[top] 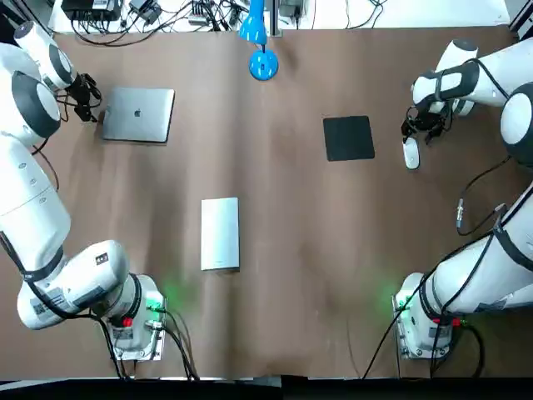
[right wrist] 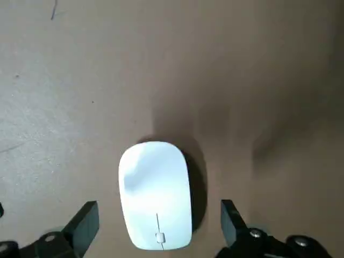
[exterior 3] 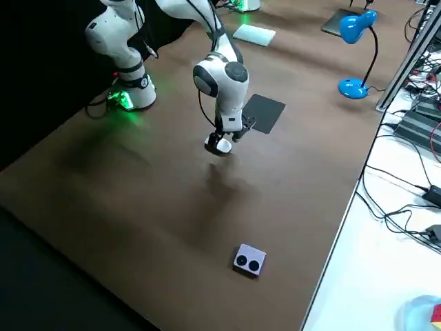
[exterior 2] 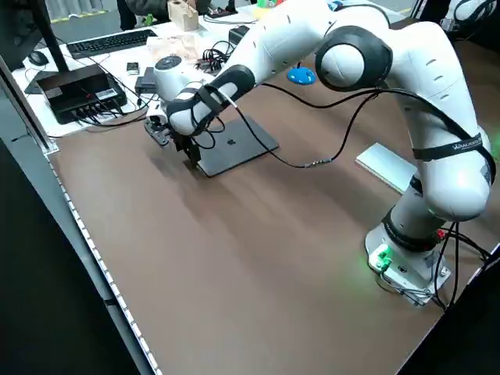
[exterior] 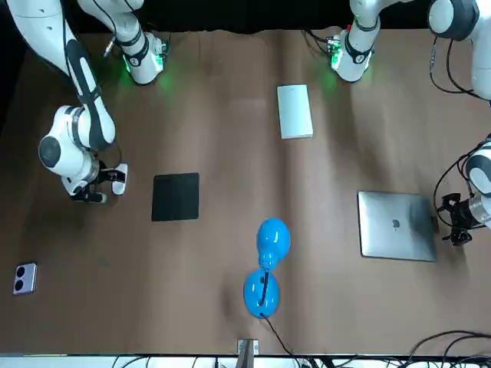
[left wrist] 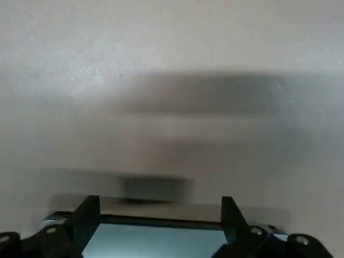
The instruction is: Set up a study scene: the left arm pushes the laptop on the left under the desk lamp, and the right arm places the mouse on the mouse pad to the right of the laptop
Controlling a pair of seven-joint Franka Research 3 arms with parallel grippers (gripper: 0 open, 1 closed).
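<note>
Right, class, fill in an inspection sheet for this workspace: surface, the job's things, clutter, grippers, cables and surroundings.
Surface: brown table.
Job's things: closed laptop far left; blue desk lamp at the far edge, centre; black mouse pad; white mouse on the table beside the pad, not on it.
Clutter: white flat box near the middle; small grey two-button box.
Grippers: left gripper open at the laptop's outer edge; right gripper open, straddling the mouse.
Cables: cable bundles beyond the far edge.
Surroundings: side bench with a keyboard and electronics.
</note>
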